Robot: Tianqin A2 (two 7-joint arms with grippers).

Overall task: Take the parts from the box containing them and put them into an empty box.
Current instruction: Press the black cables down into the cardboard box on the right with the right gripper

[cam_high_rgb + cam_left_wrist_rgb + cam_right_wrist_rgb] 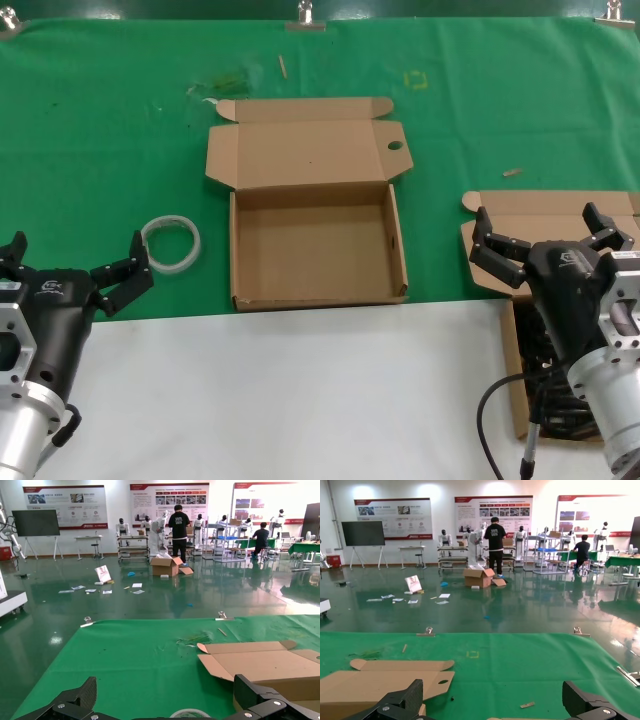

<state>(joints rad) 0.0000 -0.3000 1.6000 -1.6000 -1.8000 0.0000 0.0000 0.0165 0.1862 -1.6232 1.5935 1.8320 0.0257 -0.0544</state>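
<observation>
The empty box (316,298) stands open mid-table on the green cloth, its lid (300,150) folded back with a small round hole near one corner. It also shows in the right wrist view (375,682) and the left wrist view (260,664). The box with the parts (545,206) is at the right edge, mostly hidden behind my right arm. Black power cords (545,350) show inside it. My right gripper (538,222) is open and empty above that box. My left gripper (78,255) is open and empty at the near left, beside the white ring.
A white ring of tape (170,243) lies left of the empty box and shows in the left wrist view (190,713). A white sheet (300,400) covers the near table. Small scraps (512,172) lie on the cloth. Clips (306,15) hold its far edge.
</observation>
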